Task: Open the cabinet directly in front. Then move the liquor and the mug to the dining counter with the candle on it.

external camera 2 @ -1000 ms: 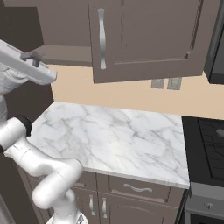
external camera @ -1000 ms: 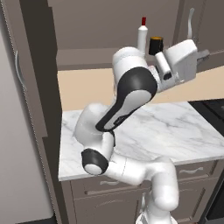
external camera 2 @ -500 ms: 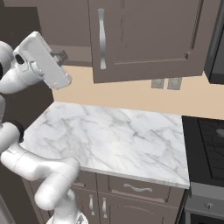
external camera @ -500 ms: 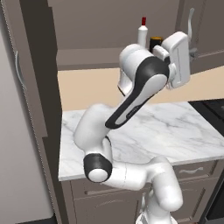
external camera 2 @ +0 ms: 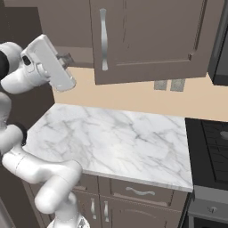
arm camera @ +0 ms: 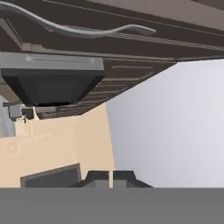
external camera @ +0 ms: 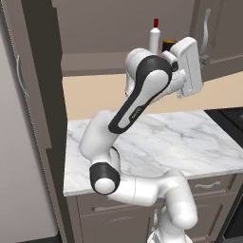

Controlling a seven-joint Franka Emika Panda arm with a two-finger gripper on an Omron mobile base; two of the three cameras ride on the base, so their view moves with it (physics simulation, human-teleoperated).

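The cabinet stands open on its left half, and its right door with a wavy silver handle is partly open. On the open shelf stands the liquor, a white bottle with a red cap. The black mug sits just right of it, partly hidden behind my hand. My gripper is shut on nothing, held at shelf height in front of the mug and pointing right at the partly open door. It also shows as the gripper, and in the hand view the gripper has its fingertips together. The dining counter and candle are out of view.
A marble worktop with a beige backsplash lies below the cabinet, with drawers under it. A black stove borders it on the right. A tall dark panel rises at the left.
The arm has lifted its elbow, and the hand has turned from lying level to standing upright by the shelf. The gripper stays shut, and the bottle and mug have not moved.
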